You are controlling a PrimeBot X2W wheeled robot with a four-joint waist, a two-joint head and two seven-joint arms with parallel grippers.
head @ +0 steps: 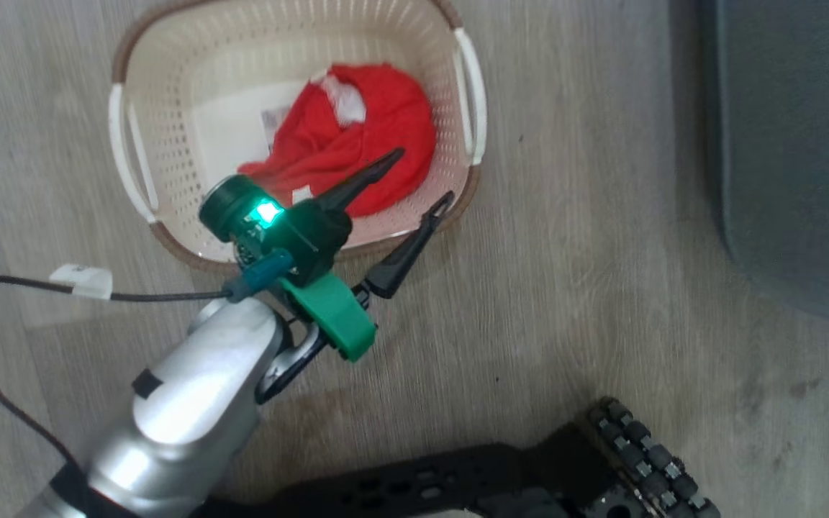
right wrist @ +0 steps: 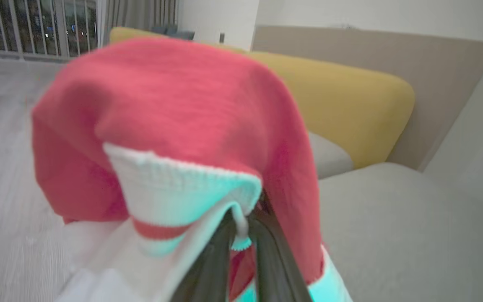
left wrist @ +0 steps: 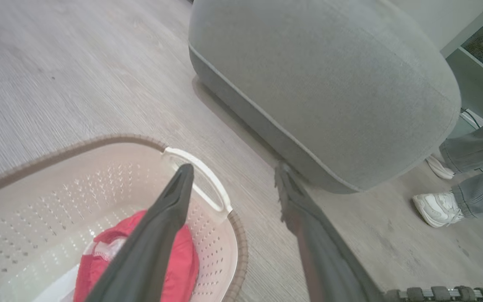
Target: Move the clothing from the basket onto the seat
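The left gripper [head: 424, 174] is being held open, the right gripper [right wrist: 245, 224] closed.
The left forearm [head: 198, 388] is being extended forward, dark fingers [head: 407, 248] parted wide; the clothing [right wrist: 174, 105] is being pinched between the right fingers [right wrist: 276, 260].

I can read no text in any view. The paper label [head: 236, 133] on the bottom of the basket [head: 170, 86] carries a small dark print patch, too blurred to read. The white tag [head: 82, 281] on the black cable [head: 162, 296] shows no legible marking.
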